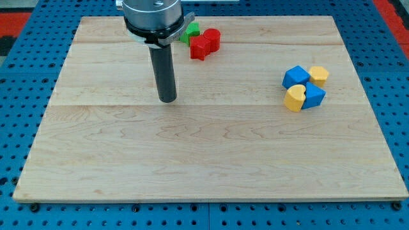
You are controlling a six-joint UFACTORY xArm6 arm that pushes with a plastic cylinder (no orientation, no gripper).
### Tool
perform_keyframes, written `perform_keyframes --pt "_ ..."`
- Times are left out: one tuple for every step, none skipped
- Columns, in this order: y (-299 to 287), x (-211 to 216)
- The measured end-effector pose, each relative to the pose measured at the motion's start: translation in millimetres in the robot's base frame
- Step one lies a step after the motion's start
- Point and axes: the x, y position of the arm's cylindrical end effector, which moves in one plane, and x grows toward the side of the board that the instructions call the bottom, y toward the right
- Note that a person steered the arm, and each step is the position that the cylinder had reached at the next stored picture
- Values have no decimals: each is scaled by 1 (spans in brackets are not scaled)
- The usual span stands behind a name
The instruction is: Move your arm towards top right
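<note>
My tip (167, 99) rests on the wooden board (204, 153), left of centre in the upper half. The rod rises to the arm's grey and black flange at the view's top. Up and to the right of the tip lie a green block (190, 30), partly hidden by the flange, and two red blocks, one star-like (200, 46) and one rounder (213, 38), touching each other. Far to the right sits a cluster: a blue cube (296, 76), a yellow block (319, 75), a yellow heart (294, 98) and a second blue block (314, 96). The tip touches no block.
The board lies on a blue perforated table (19, 76). A red area (16, 16) shows at the view's top left corner.
</note>
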Motion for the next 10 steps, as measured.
perform_keyframes --pt "0 0" --pt "0 0" --pt "0 -5" --pt "-1 -35" --pt "-1 -59" --pt "-1 -60" --pt "11 -60" --pt "48 -60" --pt "80 -67" --pt "113 -79"
